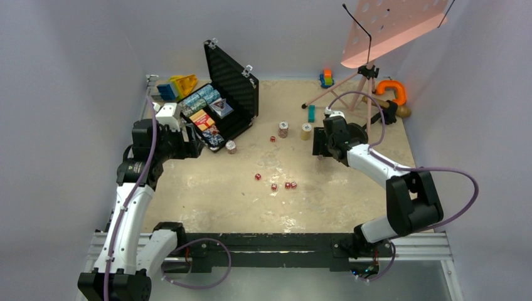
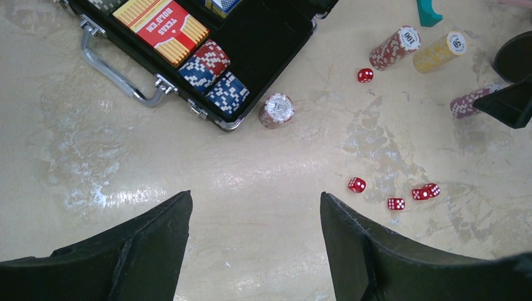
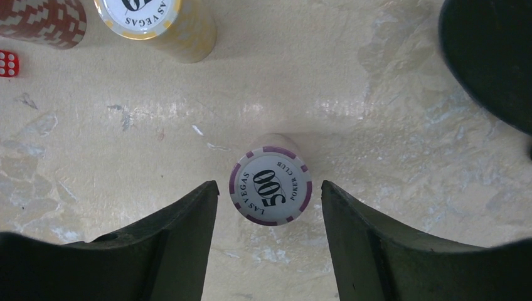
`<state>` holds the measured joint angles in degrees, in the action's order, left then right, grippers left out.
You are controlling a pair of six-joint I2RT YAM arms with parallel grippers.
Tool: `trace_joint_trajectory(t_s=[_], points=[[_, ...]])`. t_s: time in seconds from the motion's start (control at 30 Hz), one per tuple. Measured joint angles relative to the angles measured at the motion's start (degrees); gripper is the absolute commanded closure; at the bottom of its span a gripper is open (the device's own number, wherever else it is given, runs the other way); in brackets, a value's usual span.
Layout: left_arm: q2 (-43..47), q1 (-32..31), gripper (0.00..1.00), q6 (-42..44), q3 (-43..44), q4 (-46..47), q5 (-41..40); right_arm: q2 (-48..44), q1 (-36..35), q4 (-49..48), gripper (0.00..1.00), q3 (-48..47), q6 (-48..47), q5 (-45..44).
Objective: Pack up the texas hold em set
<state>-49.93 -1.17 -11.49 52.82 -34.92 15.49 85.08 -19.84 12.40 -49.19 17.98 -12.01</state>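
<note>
1. The black briefcase [image 2: 270,37] lies open at the table's [image 1: 207,213] far-left corner with its lid [image 1: 233,78] upright. The orange-red card box [image 2: 166,24] and the red and blue chip stacks [image 2: 216,75] lie in its tray.
2. A grey-white chip stack [image 2: 277,110] stands on the table just beside the briefcase's near corner.
3. The left gripper [image 2: 255,200] hangs over bare tabletop near the briefcase's handle [image 2: 113,75] edge. Its jaws are wide and hold nothing.
4. The right gripper [image 3: 270,191] straddles the purple 500 stack [image 3: 270,179]. Its jaws are narrow, with a thin gap showing on each side of the stack.
5. The yellow stack [image 3: 157,19] and the red-white stack [image 3: 41,19] stand near, beyond the purple one, each apart from it. One die [image 3: 7,63] sits beside the red-white stack, and a teal block [image 1: 311,113] lies just past them.
6. Four dice [image 1: 274,187] lie scattered mid-table, two of them touching. Broad open surface runs from them to the near edge.
</note>
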Motion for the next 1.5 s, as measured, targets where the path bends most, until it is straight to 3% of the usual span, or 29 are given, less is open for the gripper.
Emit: trace_joint_trajectory(t_s=[0.13, 0.4, 0.53, 0.6, 0.63, 0.77, 1.0, 1.23, 1.5], points=[[0.0, 0.0, 0.22, 0.0, 0.0, 0.0, 0.39, 1.07, 0.0, -0.22, 0.46, -0.11, -0.09, 1.09], [-0.28, 0.0, 0.22, 0.0, 0.0, 0.11, 1.88, 3.3, 0.04, -0.42, 1.0, -2.21, -0.66, 1.18], [-0.5, 0.0, 0.25, -0.15, 0.02, 0.13, 2.6, 2.62, 0.02, 0.33, 1.0, -2.21, -0.76, 1.25], [-0.74, 0.02, 0.39, -0.31, 0.07, 0.15, 4.11, 0.96, 0.02, 1.33, 1.0, -2.05, -0.85, 1.62], [-0.74, 0.02, 0.4, -0.28, 0.07, 0.17, 5.2, -0.13, 0.02, 1.73, 1.0, -1.95, -0.85, 2.05], [0.59, -1.95, 0.38, 1.33, 0.0, 1.38, 6.88, -7.76, 0.02, 3.13, 1.0, -1.55, -0.52, 6.21], [2.08, -14.6, 0.35, 4.72, -1.7, 6.69, 12.76, -15.69, -1.77, -1.6, 1.0, 0.9, 5.55, 22.6], [-3.1, -25.92, 0.34, 6.82, -2.38, 11.04, 16.26, -12.96, -9.42, -9.2, 1.0, 2.89, 14.51, 38.69], [-11.72, -29.2, 0.34, 7.76, -2.12, 12.17, 14.32, -8.48, -13.33, -20.72, 1.0, 3.67, 22.64, 49.77]])
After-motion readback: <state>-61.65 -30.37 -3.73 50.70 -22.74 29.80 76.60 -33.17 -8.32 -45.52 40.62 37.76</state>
